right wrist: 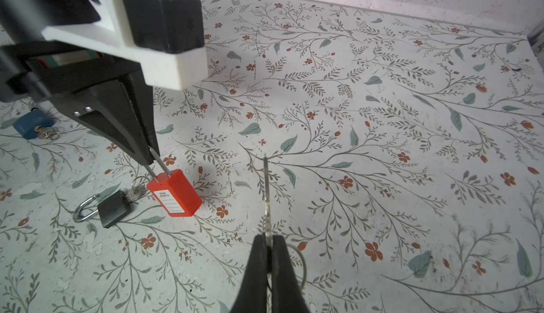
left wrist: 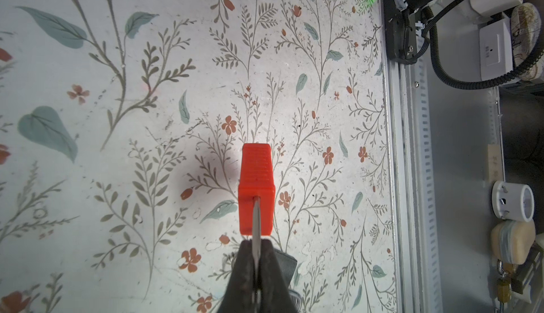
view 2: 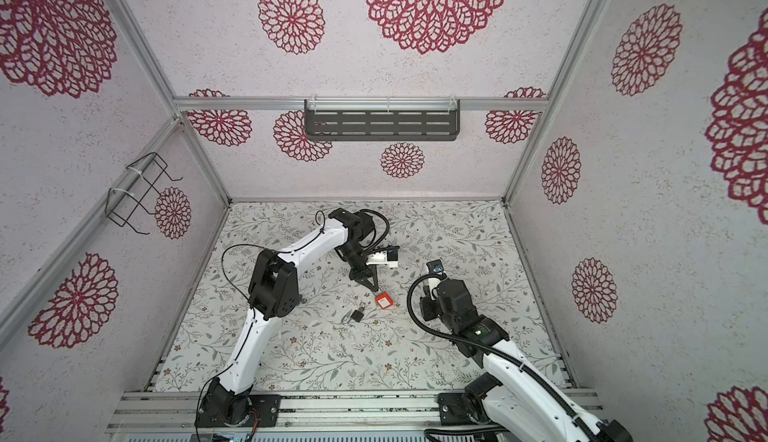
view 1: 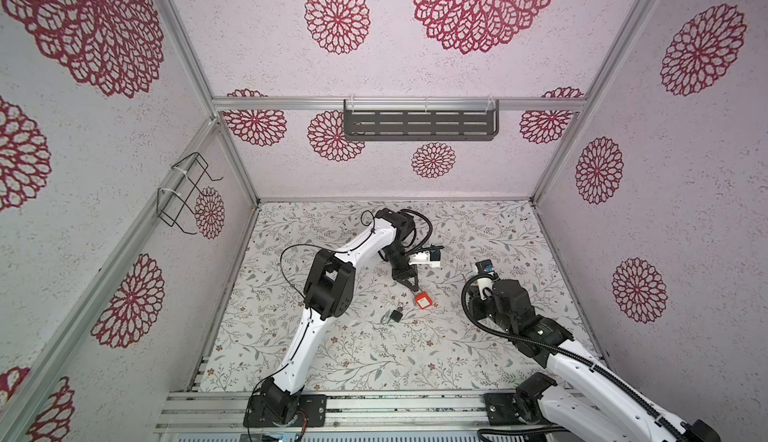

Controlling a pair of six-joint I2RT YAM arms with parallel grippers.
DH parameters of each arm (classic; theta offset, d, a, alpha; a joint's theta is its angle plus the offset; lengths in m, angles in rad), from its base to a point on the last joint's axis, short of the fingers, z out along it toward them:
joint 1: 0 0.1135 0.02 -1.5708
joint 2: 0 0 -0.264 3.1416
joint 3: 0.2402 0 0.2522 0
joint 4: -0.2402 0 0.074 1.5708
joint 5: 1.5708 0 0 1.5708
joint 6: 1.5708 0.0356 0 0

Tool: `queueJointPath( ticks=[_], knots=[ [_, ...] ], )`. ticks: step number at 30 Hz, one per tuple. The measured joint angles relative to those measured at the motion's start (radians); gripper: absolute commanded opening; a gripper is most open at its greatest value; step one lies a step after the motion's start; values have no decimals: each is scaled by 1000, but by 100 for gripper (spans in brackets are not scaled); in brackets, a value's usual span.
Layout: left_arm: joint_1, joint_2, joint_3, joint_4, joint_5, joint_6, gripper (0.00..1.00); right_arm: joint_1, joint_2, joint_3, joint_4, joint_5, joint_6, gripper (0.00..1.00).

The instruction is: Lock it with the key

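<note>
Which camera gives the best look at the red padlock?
The right wrist view: the red padlock shows its labelled face and its shackle held by the left gripper, jaws shut. The left wrist view sees it end-on; in both top views the padlock is tiny.

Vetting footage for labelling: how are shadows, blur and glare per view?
Left wrist view: red padlock sharp, soft shadow beside it, left gripper blurred. Right wrist view: key crisp, right gripper soft. In both top views: even light, no glare.

Top views look down from high; close wrist views apparently share the red padlock [right wrist: 174, 194].
</note>
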Motion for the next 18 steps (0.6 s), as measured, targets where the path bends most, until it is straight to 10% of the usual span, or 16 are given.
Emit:
queueJointPath(
  ticks=[18],
  knots=[
    [-61, 37, 33, 101, -117, -81, 16, 0, -4, -31, 5, -10, 29, 0]
  ],
)
